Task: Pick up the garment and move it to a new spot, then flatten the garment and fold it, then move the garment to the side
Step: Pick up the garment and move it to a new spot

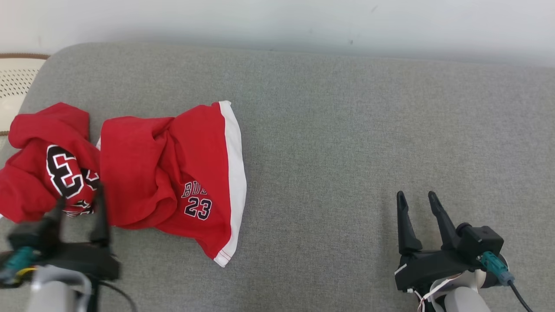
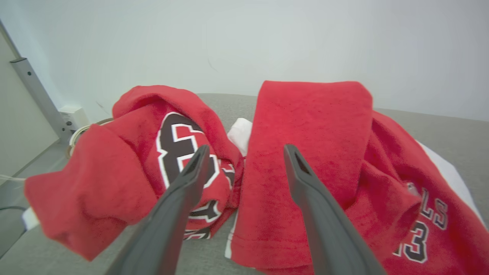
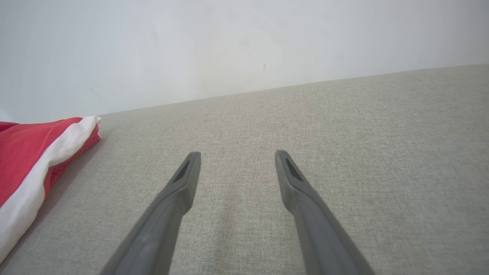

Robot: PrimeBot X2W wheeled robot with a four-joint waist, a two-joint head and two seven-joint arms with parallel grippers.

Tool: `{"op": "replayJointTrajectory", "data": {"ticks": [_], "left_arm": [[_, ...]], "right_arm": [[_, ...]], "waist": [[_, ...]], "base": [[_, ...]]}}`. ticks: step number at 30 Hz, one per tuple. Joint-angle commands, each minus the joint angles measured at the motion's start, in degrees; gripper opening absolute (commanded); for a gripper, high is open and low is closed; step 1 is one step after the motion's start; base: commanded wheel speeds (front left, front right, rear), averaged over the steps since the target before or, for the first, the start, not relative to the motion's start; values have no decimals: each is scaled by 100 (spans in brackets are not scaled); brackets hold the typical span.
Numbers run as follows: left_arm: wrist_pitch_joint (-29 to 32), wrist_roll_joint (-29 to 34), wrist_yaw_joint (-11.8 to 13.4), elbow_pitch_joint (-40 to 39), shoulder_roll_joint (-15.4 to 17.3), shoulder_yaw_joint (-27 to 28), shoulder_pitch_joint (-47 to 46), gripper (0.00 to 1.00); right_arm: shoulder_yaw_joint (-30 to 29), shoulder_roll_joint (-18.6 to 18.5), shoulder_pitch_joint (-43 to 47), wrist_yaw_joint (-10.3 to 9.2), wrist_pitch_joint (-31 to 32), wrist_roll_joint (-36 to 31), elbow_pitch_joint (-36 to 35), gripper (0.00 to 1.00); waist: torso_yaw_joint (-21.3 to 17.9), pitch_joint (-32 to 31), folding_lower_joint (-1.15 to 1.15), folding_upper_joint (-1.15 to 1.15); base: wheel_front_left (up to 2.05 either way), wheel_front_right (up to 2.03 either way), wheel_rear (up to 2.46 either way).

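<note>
The garment (image 1: 164, 173) is a red jersey set with white trim and a black "23", lying crumpled on the left part of the grey cushion (image 1: 347, 151). Its bunched left lump (image 1: 43, 160) shows a large black "3". My left gripper (image 1: 80, 197) is open at the garment's near edge, its fingers over the gap between the two red lumps, holding nothing. In the left wrist view the garment (image 2: 313, 152) spreads just beyond that gripper (image 2: 246, 154). My right gripper (image 1: 416, 199) stands open over bare cushion at the lower right, with the garment's white hem (image 3: 34, 179) far to its left.
A pale perforated basket (image 1: 15, 86) with a brown rim sits off the cushion's far left corner. A white wall (image 1: 277, 21) runs behind the cushion. Bare grey cushion spreads from the middle to the right.
</note>
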Motion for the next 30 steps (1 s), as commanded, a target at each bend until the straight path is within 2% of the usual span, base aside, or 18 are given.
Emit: {"op": "replayJointTrajectory", "data": {"ticks": [1, 7, 13, 19, 20, 21, 26, 30], "left_arm": [[-24, 44, -51, -110, -147, -42, 164, 100], [-24, 170, -212, -363, -641, -281, 409, 100], [-24, 216, -280, -103, -767, -383, 404, 100], [-25, 288, -143, 137, -811, -124, 510, 100], [-25, 300, -150, 194, -812, -99, 523, 65], [-25, 318, -154, 214, -805, -60, 511, 0], [-25, 390, -133, 296, -814, 42, 430, 0], [-25, 446, -169, 18, -850, 8, 394, 0]], "right_arm": [[14, 15, 109, -8, -1, 8, 17, 100], [89, 21, 106, -7, -1, 26, 41, 100], [90, 5, 92, -7, -1, 49, 74, 100], [99, 3, 120, -7, -1, 54, 72, 100], [83, -2, 128, -8, -1, 46, 66, 100], [66, -2, 132, -7, -1, 28, 53, 100], [50, 5, 167, -7, -1, 0, 45, 100], [38, 11, 175, -7, -1, -11, 40, 100]], "waist": [[25, -63, 0, 0], [-144, -141, 0, 0], [-419, -131, 0, 0], [-684, -167, 0, 0], [-711, -174, 0, 0], [-739, -188, 0, 0], [-818, -250, 0, 0], [-842, -272, 0, 0]], "base": [[0, 0, 0], [0, 0, 0], [0, 0, 0], [0, 0, 0], [0, 0, 0], [0, 0, 0], [0, 0, 0], [0, 0, 0]]}}
